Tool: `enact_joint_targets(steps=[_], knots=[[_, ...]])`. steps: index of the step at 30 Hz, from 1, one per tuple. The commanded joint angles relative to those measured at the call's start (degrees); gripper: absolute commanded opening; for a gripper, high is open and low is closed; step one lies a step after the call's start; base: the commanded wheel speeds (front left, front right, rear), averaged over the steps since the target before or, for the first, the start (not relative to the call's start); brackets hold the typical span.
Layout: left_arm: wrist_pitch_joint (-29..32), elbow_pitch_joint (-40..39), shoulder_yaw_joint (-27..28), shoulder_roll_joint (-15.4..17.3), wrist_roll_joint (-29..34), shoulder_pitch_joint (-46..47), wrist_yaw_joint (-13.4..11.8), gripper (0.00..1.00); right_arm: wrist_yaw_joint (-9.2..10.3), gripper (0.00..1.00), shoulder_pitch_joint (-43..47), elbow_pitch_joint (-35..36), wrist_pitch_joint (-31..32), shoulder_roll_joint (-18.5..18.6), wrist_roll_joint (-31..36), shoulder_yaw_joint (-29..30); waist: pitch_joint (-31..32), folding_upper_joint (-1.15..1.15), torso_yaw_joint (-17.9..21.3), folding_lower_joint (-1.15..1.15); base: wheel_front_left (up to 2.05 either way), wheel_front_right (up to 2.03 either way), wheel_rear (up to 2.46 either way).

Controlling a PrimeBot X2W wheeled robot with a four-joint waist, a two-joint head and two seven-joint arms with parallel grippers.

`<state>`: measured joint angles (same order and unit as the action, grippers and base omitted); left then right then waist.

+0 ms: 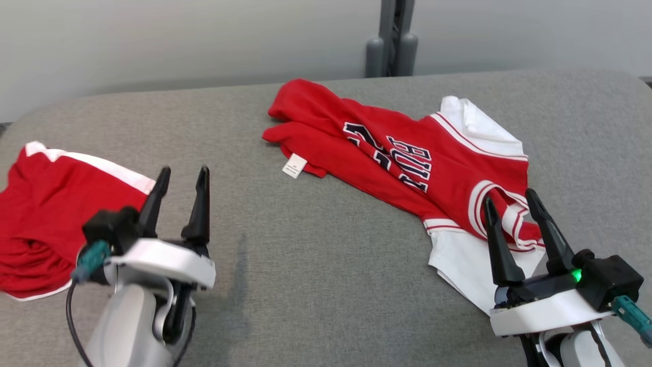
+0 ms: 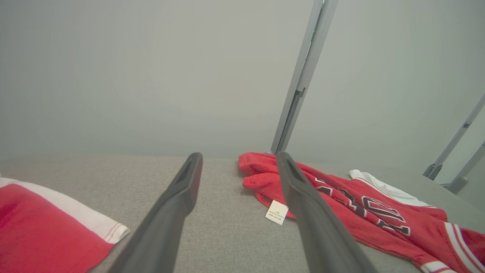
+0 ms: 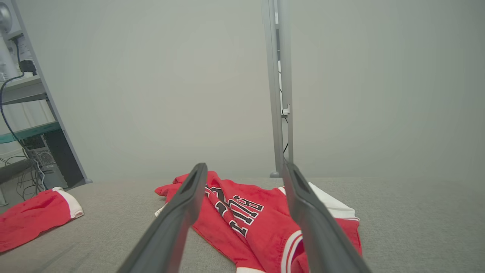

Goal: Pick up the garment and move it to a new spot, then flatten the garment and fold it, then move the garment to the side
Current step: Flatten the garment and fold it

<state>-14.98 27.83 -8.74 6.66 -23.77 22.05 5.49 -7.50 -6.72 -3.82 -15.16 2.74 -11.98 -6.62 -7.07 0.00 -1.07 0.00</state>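
Observation:
A red garment with a white band (image 1: 46, 204) lies bunched at the left edge of the grey padded table (image 1: 305, 265). My left gripper (image 1: 184, 172) hovers just right of it, open and empty; its wrist view has the same cloth (image 2: 38, 227) at lower left. A crumpled red jersey with dark lettering and white trim (image 1: 377, 148) sprawls from the centre back to the right front. My right gripper (image 1: 510, 198) is open above the jersey's striped near end, holding nothing. In the right wrist view the jersey (image 3: 242, 216) lies beyond the open gripper (image 3: 244, 165).
A white label (image 1: 294, 166) sticks out of the jersey's left edge. A grey metal post (image 1: 392, 41) rises behind the table against a pale wall. Shelving with cables (image 3: 22, 113) stands off to the left. Bare grey table surface lies between the two garments.

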Motion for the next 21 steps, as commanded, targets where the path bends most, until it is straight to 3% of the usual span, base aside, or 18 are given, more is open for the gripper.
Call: enact_joint_targets(steps=[1,11,21], knots=[[-0.15,-1.56,0.54,-0.06,0.22,-1.51,-0.1,1.0,0.02,1.0,0.65,-0.16,-0.13,0.31,0.22,0.13,1.14,0.0,-0.93,0.0,0.0,0.0,0.0],[-0.16,-10.48,2.63,-3.11,0.18,-15.46,1.02,1.0,0.02,1.0,1.91,-1.12,-0.13,0.31,-0.54,-0.51,3.68,0.0,-0.43,0.0,0.0,0.0,0.0],[-0.15,-6.77,1.81,-3.66,0.15,-14.75,1.14,1.0,0.02,1.0,0.64,-1.13,-0.13,0.31,-0.39,-1.51,1.29,0.0,2.23,0.0,0.0,0.0,0.0]])
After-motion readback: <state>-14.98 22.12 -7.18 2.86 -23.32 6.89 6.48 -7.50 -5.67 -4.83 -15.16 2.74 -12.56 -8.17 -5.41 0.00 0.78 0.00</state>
